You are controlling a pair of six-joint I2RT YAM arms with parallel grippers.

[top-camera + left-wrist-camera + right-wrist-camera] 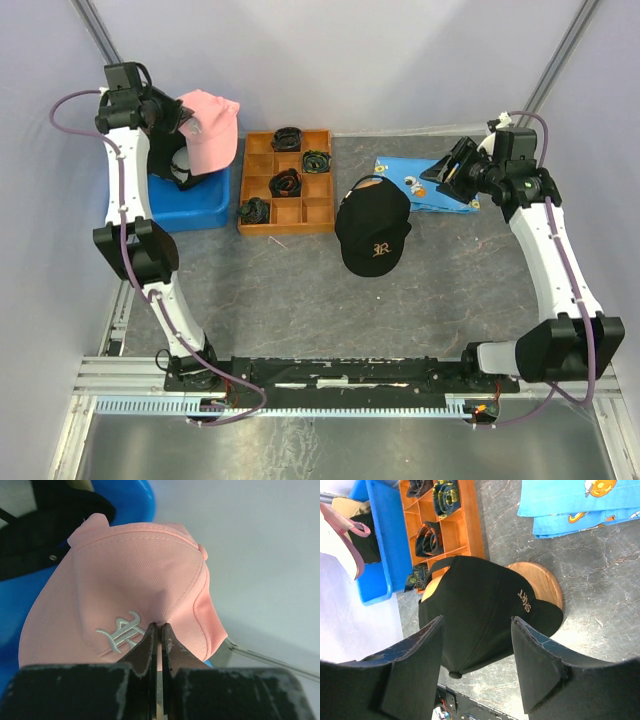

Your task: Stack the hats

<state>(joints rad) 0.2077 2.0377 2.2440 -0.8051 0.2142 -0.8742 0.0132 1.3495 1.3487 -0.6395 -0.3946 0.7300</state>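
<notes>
— So, what could be going wrong from here?

— Starting at the left: the left fingers (pixel 150 642) are clamping a thin fold of the pink cap (pixel 140 580) at its crown, pressed almost together with only cloth between them. The cap is hanging in the air above the blue bin (pixel 200 208). With so little fabric pinched, I'd judge it is risking a slip during the carry, or swinging and landing crooked.

— Is anything lying under it?

— A dark cap (pixel 183 172) is sitting in the bin. Possibly a tan one is sitting beside it, though the right wrist view is showing too little to be sure.

— And further right?

— Past the wooden tray (pixel 286 229) of coiled bundles (pixel 285 183), the black cap (pixel 375 238) is resting mid-bench (pixel 300 290) on a round wooden stand (pixel 546 582). That is looking like the stacking spot, and a swaying pink cap could be nudging it off.

— The other arm?

— The right fingers (pixel 420 660) are spreading wide, gripping nothing and touching nothing, hovering near the blue cartoon cloth (pixel 440 192).
</notes>
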